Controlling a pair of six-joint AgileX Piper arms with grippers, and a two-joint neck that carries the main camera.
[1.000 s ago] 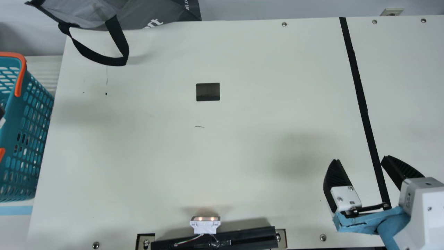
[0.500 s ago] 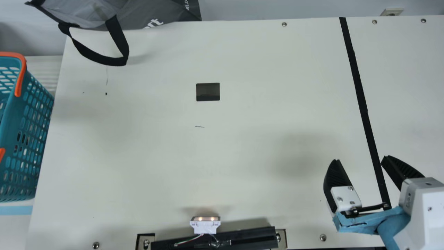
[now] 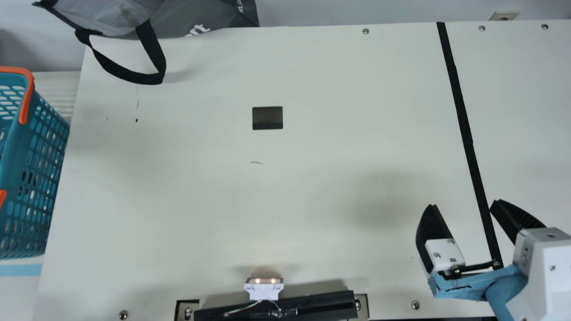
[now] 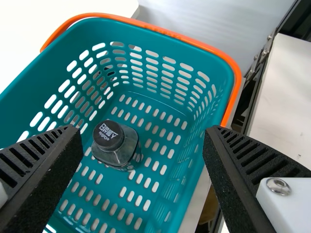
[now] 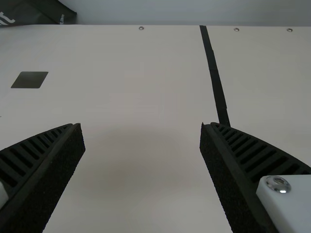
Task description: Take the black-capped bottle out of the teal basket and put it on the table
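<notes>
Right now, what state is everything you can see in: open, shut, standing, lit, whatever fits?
Bottle: upright in the basket, black cap on.
Teal basket: open-topped, orange handle folded down along the rim.
Left gripper: open, holding nothing.
Right gripper: open, holding nothing.
Small white lamp: lit.

The teal perforated basket (image 3: 17, 149) at the main view's nine o'clock is smooth plastic; the grey strapped bag (image 3: 192, 15) at eleven, matt cloth; the flat cream table (image 3: 312, 133), smooth.
</notes>
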